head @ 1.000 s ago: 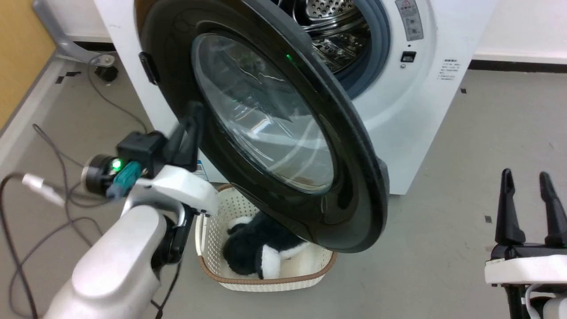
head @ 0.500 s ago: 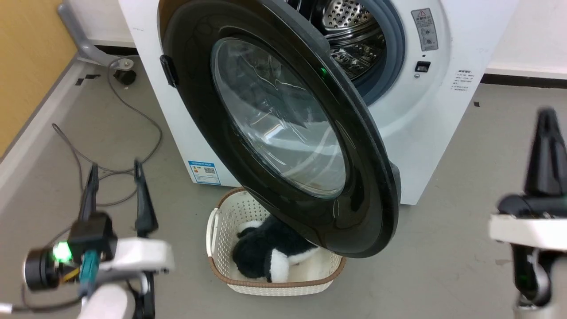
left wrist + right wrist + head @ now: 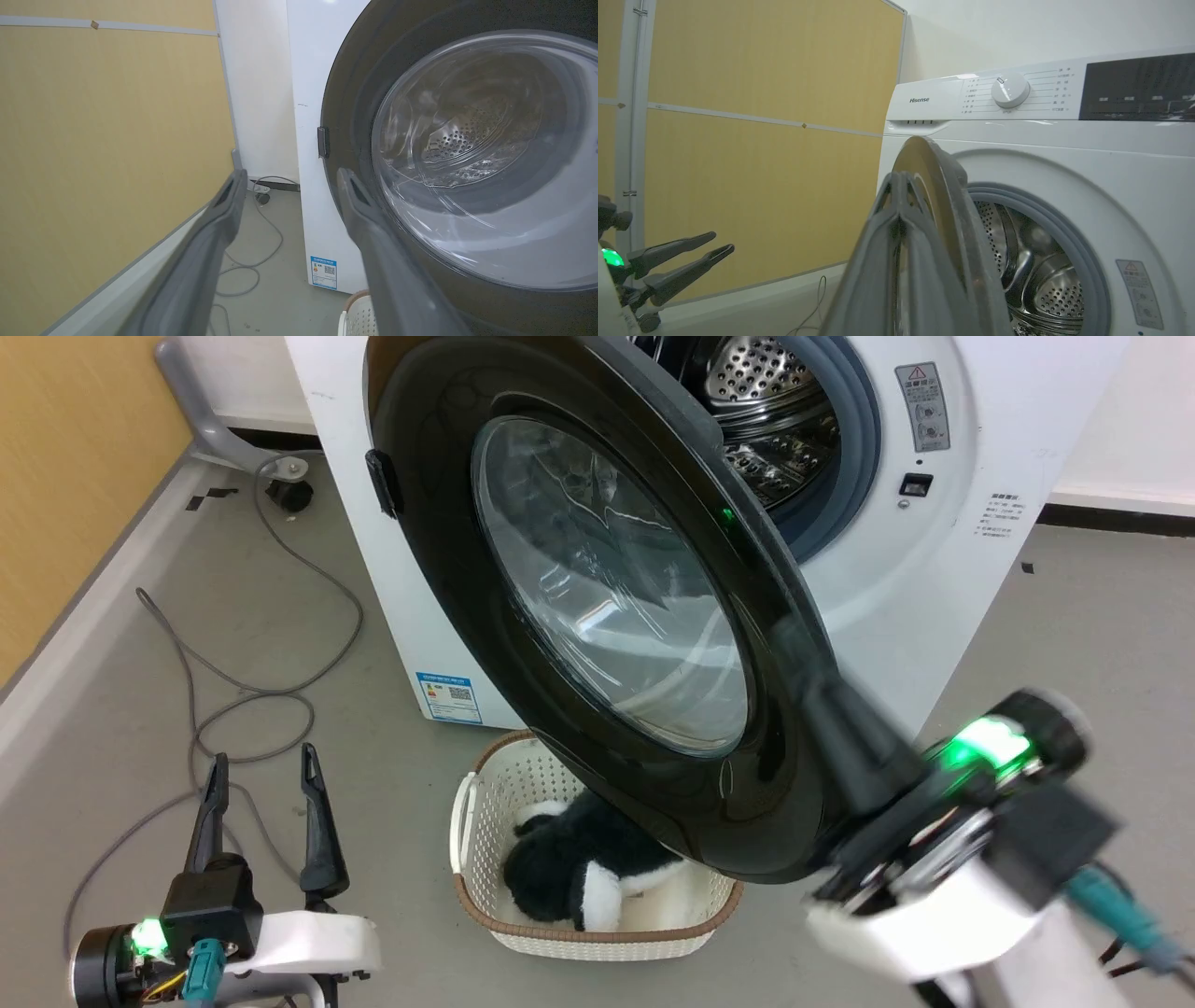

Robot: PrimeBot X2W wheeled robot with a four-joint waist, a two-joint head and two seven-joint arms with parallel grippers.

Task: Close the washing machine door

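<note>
The washing machine door (image 3: pixel 607 597) stands open, swung out from the white washing machine (image 3: pixel 934 569) with its glass bowl facing me. My right gripper (image 3: pixel 808 672) is shut and blurred; its fingers lie against or just beside the door's outer right rim. In the right wrist view the shut right gripper (image 3: pixel 899 179) points along the door's edge (image 3: pixel 952 210), beside the steel drum (image 3: pixel 1036 280). My left gripper (image 3: pixel 263 758) is open and empty at the lower left, apart from the door. In the left wrist view its open fingers (image 3: pixel 233 186) frame the machine's side, with the door (image 3: pixel 467 154) to their right.
A cream perforated basket (image 3: pixel 476 821) holding a black and white plush toy (image 3: pixel 579 877) sits on the floor under the door's lower rim. Grey cables (image 3: pixel 233 691) trail over the floor at left. A yellow wall panel (image 3: pixel 56 476) borders the left side.
My left gripper has drawn back from the door's left side to the lower left. My right gripper has swung from the lower right up to the door's outer rim. The camera shifted too.
</note>
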